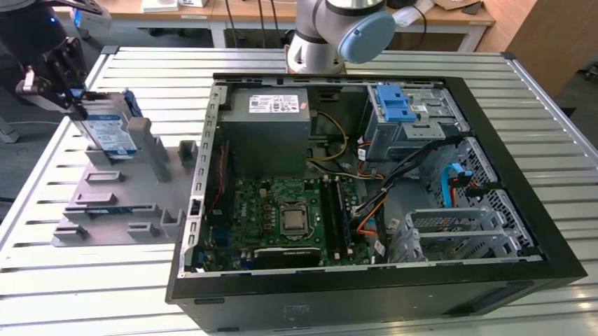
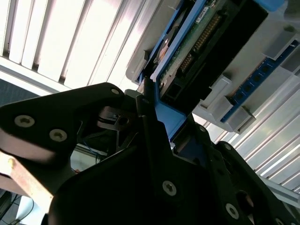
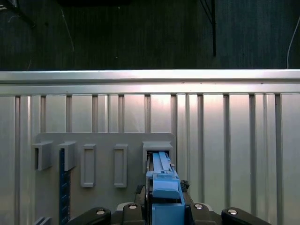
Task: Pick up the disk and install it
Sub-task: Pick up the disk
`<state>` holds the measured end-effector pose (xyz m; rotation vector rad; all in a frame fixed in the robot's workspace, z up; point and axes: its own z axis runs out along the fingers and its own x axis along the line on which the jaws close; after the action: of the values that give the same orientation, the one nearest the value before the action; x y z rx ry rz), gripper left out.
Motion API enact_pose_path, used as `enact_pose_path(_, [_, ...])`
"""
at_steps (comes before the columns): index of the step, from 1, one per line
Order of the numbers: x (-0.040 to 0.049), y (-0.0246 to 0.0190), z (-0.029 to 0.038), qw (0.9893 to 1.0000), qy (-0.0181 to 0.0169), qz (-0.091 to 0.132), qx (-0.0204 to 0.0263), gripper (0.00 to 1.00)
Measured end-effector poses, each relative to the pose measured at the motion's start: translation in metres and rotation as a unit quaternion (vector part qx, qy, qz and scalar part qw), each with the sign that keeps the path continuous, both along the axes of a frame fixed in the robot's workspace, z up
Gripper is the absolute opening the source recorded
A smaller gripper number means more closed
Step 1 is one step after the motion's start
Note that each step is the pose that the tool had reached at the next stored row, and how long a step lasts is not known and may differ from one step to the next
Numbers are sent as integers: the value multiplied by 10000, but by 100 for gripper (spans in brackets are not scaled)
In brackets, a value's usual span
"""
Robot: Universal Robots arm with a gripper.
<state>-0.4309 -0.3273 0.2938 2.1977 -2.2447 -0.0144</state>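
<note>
Hand (image 1: 77, 101) clamped on top edge of disk (image 1: 109, 133) (blue rail betw. fingers). Disk stands upright in grey rack (image 1: 112, 206) on tabletop (image 1: 84, 280), toward exterior view's left of open PC case (image 1: 374, 294).

**Camera arrangement.** The slatted table (image 1: 56, 280), the open computer case (image 1: 374, 294) and the gripper (image 1: 75, 98) are being viewed from high up in the exterior view. In the first wrist view, the grey holder (image 3: 103, 159) beneath the gripper is being looked down on past the disk (image 3: 161, 185). In the second wrist view, the disk's circuit-board face is being framed very closely from behind the fingers (image 2: 149, 117). The disk and holder are being shared by all three views.
</note>
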Motion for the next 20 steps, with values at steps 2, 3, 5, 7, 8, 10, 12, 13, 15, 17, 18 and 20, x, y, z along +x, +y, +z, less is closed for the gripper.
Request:
enact_pose_path(2, [0,0,13,10000,0,0,0,36])
enact_pose_path(3, [0,0,21,10000,0,0,0,36])
enact_pose_path(5, [0,0,40,10000,0,0,0,36])
enact_pose_path(7, [0,0,57,10000,0,0,0,36])
enact_pose_path(8, [0,0,65,10000,0,0,0,36])
enact_pose_path(10, [0,0,81,10000,0,0,0,36])
enact_pose_path(12, [0,0,102,10000,0,0,0,36])
enact_pose_path(13, [0,0,110,10000,0,0,0,36])
enact_pose_path(15, [0,0,129,10000,0,0,0,36])
enact_pose_path(17, [0,0,151,10000,0,0,0,36])
enact_pose_path(18, [0,0,162,10000,0,0,0,36])
enact_pose_path(20, [0,0,183,10000,0,0,0,36])
